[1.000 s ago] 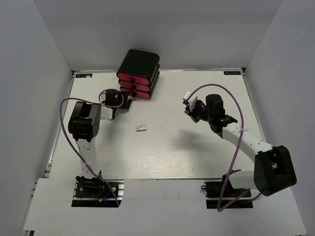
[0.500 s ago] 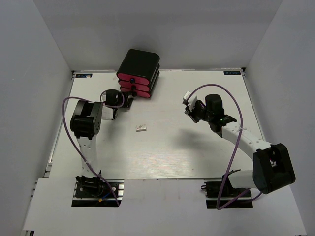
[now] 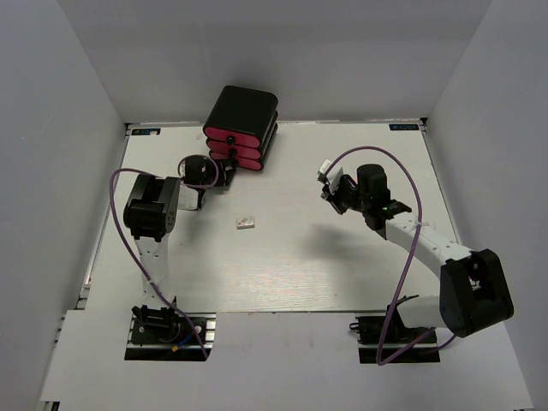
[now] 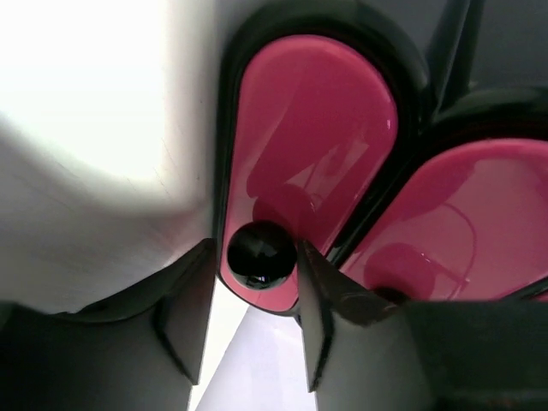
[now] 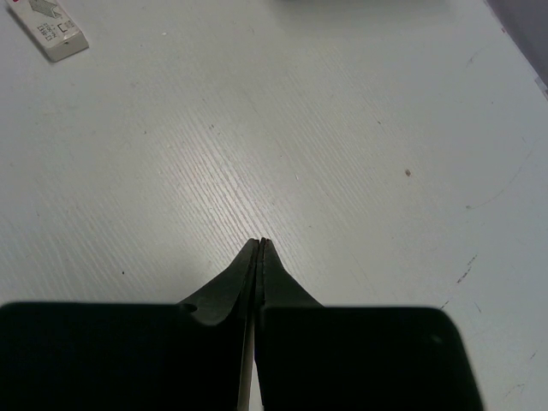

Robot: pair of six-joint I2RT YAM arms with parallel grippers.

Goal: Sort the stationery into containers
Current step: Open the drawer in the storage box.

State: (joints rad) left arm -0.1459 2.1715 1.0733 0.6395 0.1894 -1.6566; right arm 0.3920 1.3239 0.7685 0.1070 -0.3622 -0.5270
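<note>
Eraser (image 3: 246, 223): a small white rectangle lying flat on the worktop (image 3: 342, 274), a little left of centre in the top view. It lies below the drawer stack and apart from both arms. In the right wrist view it sits in the upper left corner, with some print on its face.
Drawers (image 3: 235, 147): three pink-red fronts stacked in a rounded black box (image 3: 242, 107), standing at the upper middle-left of the top view near the worktop's far edge.
Knob (image 4: 261, 254): black, round and glossy, at the lower end of the pink front that fills the middle of the left wrist view. A second pink front shows at the right of that view.
Left hand (image 3: 223, 174): right up against the lowest drawer in the top view. Its fingers (image 4: 184, 317) are spread narrowly with the knob between them. One touches or nearly touches the knob, and a thin strip of pink shows beside the other.
Right hand (image 5: 259, 248): fingertips pressed together with nothing between them, over bare worktop at the right of centre in the top view, well apart from the eraser.
Worktop: white, with a faint grain and a few dark specks.
</note>
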